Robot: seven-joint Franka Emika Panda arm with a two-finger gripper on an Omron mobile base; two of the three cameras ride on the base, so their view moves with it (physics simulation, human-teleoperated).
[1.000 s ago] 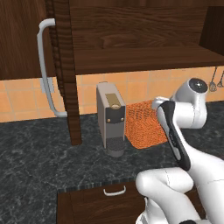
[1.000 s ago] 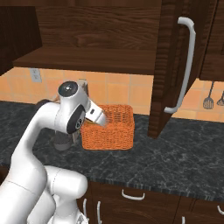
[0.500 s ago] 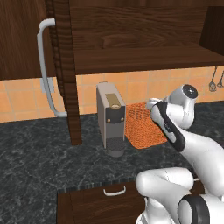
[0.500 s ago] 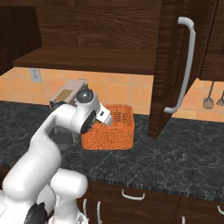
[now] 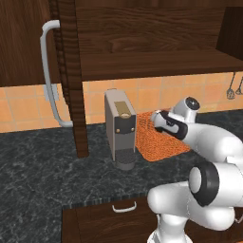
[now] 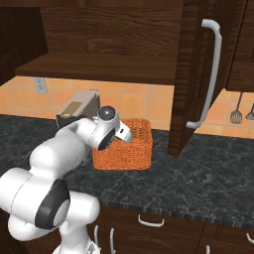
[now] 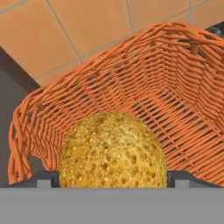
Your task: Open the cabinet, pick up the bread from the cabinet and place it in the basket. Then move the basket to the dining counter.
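Observation:
The cabinet (image 5: 142,42) is open, its door (image 6: 191,74) swung out with a long silver handle. Below it the orange woven basket (image 5: 163,142) (image 6: 124,151) sits on the black counter beside the coffee machine. My gripper (image 7: 112,177) hangs over the basket's inside (image 7: 175,87), shut on the round golden bread (image 7: 113,151), which fills the gap between both tips. The white hand (image 5: 166,122) (image 6: 119,133) sits at the basket's rim and hides the bread from both base cameras. The dining counter is out of view.
A grey coffee machine (image 5: 120,126) (image 6: 77,109) stands right against the basket's left side. The open door (image 5: 64,71) hangs over the black speckled counter (image 5: 38,166). Utensils (image 6: 237,114) hang on the tiled wall. A low drawer (image 5: 124,207) sits below the counter edge.
The arm has folded lower and the hand has swung down and in over the basket, carrying the bread. The basket and coffee machine have stayed put.

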